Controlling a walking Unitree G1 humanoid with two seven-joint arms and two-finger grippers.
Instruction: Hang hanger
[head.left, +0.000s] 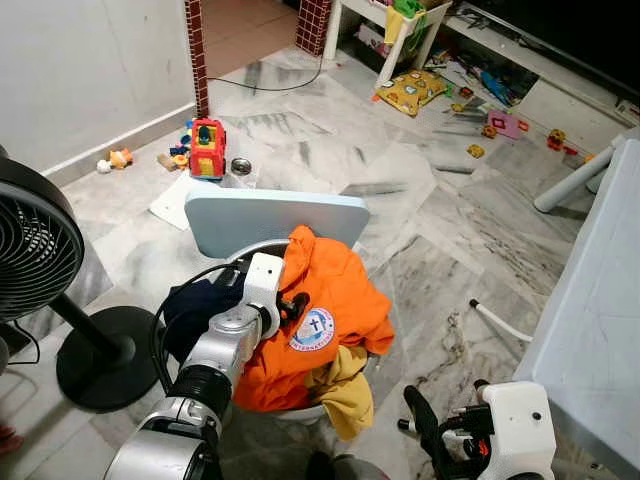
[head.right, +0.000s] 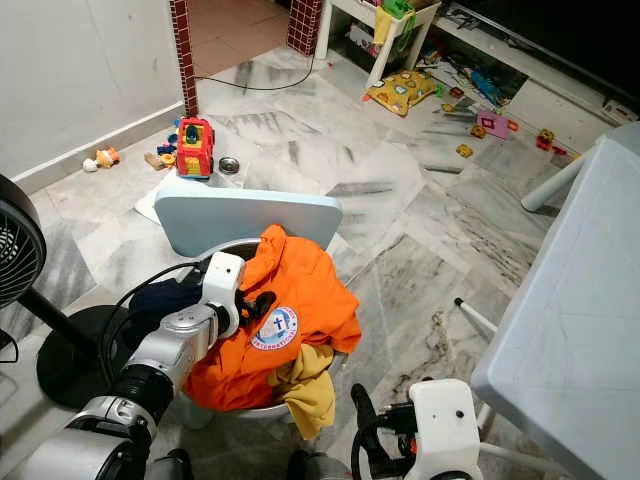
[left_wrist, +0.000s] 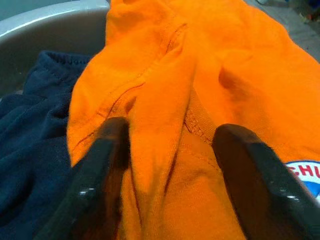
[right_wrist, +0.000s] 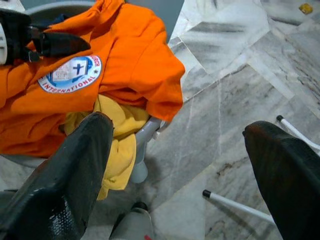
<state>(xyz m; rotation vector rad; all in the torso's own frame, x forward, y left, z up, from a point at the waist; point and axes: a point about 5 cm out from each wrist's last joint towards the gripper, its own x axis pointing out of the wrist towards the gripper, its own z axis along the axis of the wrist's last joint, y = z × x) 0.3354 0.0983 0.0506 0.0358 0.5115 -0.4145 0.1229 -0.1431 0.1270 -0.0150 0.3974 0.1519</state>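
right gripper (right_wrist: 180, 165) open, empty, low beside laundry basket (head.left: 352, 352) | left gripper (left_wrist: 172, 150) open, fingers straddling raised fold of orange shirt (head.left: 330, 310) atop basket, nothing clamped | fold runs along fingers; left arm nearer | hanger: can't tell where | toy truck (head.left: 207, 148) far beyond basket

Marble floor (head.left: 420, 210); white wall (head.left: 80, 70)

My arms are brushed silver with black ribbed joints, plus a black cable looping off the left one. Left gripper (head.left: 296, 303) and right gripper (head.left: 425, 412) each have a chunky white housing with long glossy black fingers (left_wrist: 95, 185).
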